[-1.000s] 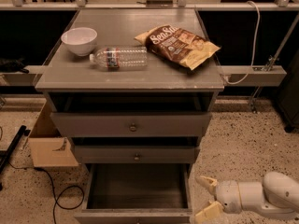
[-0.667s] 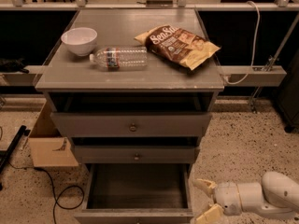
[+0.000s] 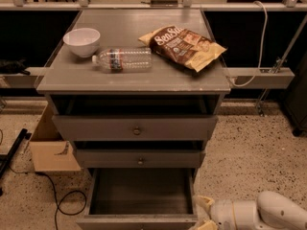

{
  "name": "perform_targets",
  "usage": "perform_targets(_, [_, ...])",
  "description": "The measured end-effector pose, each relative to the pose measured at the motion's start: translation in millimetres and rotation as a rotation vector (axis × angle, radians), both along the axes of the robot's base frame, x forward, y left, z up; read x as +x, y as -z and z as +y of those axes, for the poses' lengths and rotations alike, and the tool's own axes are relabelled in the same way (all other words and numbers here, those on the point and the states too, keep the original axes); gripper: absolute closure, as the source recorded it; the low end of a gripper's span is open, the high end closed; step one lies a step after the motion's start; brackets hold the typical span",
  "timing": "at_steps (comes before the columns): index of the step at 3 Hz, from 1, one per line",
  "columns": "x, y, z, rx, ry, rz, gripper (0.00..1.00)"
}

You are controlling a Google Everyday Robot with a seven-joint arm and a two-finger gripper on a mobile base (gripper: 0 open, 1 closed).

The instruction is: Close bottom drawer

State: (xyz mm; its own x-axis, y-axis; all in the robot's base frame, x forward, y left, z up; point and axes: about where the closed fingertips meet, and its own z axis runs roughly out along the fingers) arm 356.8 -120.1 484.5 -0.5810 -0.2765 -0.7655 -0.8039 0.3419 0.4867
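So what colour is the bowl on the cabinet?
The bowl is white, camera view. The gripper sits by the bottom drawer, lower right.

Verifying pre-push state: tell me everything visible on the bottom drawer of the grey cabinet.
The grey wooden bottom drawer, lowest of three, is pulled far out, its dark interior looking empty. Its flat front panel sits at the frame's lower edge, knob not visible. The white gripper, jaws open, is beside its front right corner; contact unclear.

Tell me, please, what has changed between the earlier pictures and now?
The tool has dropped lower and slightly left, toward the right front corner of the bottom drawer, fingers open, holding nothing. The drawer stays pulled out; the bowl, water bottle and chip bag have not moved.
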Motion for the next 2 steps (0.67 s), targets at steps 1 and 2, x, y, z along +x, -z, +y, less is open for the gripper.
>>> perform_targets(1, [-31, 51, -6, -0.002, 0.113, 0.082, 0.00])
perform_targets(2, [-43, 72, -8, -0.006, 0.159, 0.109, 0.00])
